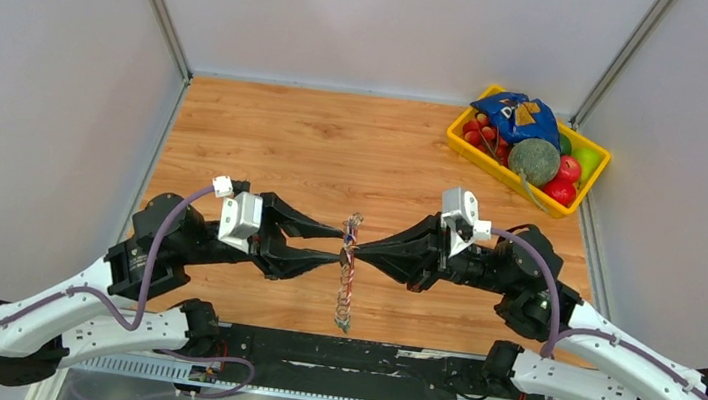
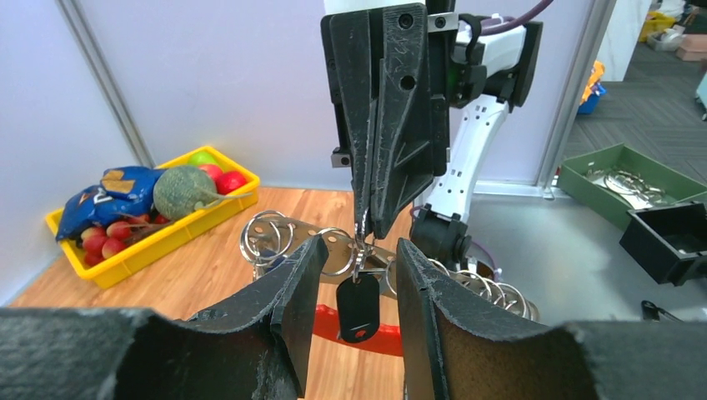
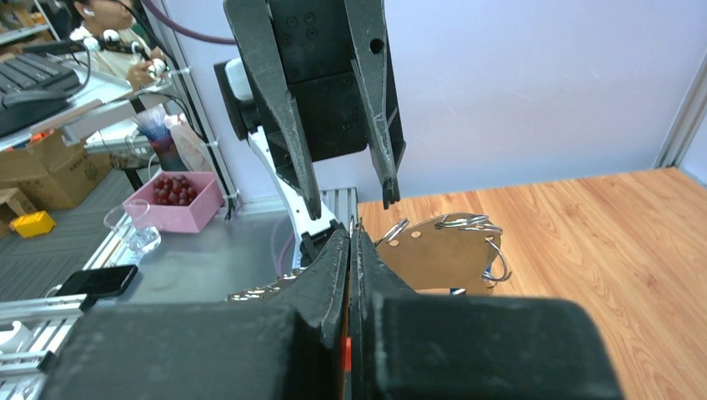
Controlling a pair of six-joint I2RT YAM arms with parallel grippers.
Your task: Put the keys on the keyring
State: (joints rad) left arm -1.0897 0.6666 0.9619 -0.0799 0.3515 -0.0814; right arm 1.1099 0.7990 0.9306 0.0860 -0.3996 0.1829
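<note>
While the right claw [image 2: 367, 227] is pinching the thin silver metal keyring [image 2: 362, 252] above the wooden worktop [image 1: 336, 148], the left claw [image 2: 360, 247] is hanging spread either side of the black-headed key [image 2: 358, 307] dangling beneath. Probably it should be closing squarely on that head; no lettering is showing legibly.

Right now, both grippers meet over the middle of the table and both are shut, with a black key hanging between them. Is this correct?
Not quite: only the right gripper is shut, on the keyring that the black key hangs from. The left gripper is open, a finger on each side of the key, as the left wrist view shows. The rest holds.
</note>
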